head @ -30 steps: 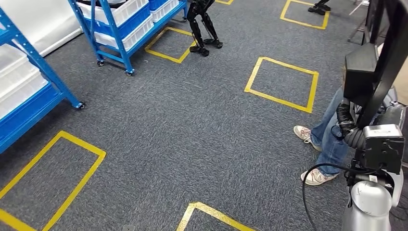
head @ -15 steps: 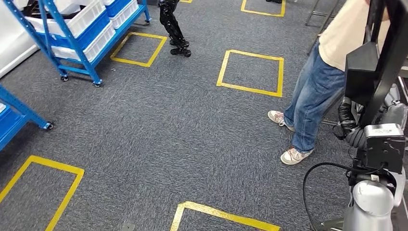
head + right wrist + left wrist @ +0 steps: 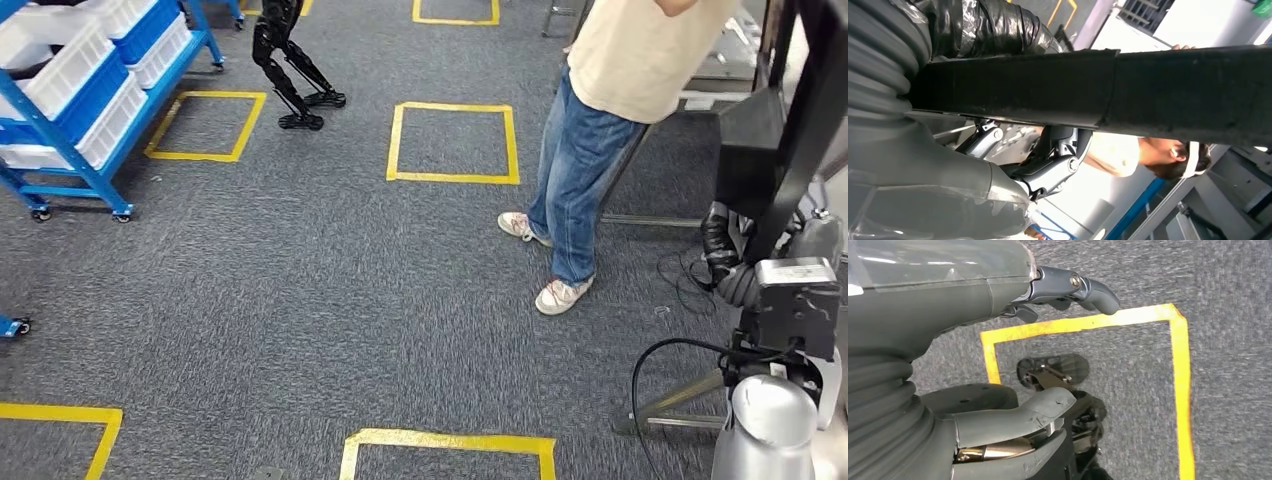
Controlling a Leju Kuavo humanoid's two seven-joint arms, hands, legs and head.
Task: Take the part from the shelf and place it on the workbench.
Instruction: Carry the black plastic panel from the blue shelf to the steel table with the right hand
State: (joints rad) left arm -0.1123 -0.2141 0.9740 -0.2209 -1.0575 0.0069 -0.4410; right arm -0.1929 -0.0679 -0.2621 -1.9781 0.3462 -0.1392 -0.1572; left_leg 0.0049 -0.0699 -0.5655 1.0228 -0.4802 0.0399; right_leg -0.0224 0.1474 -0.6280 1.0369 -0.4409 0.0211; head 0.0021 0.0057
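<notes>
A long black part (image 3: 795, 110) rises along the right edge of the head view, and my right hand (image 3: 728, 262) grips it low down. The right wrist view shows the same black part (image 3: 1128, 95) lying across my right hand (image 3: 998, 170), with the dark fingers (image 3: 1050, 167) curled beneath it. My left hand (image 3: 1013, 355) hangs over the carpet, fingers apart and holding nothing. The blue shelf (image 3: 70, 95) with white and blue bins stands far left. A grey metal bench (image 3: 715, 75) is at the top right, behind a person.
A person (image 3: 600, 110) in jeans and a pale shirt stands right of centre, close to my right arm. Yellow tape squares (image 3: 453, 143) mark the grey carpet. A small black legged robot (image 3: 285, 70) stands near the shelf. Cables (image 3: 680, 275) lie by the bench legs.
The whole picture has swung: the camera turned right, so the shelf slid to the left edge and the bench came into view. My right hand holds the part as before.
</notes>
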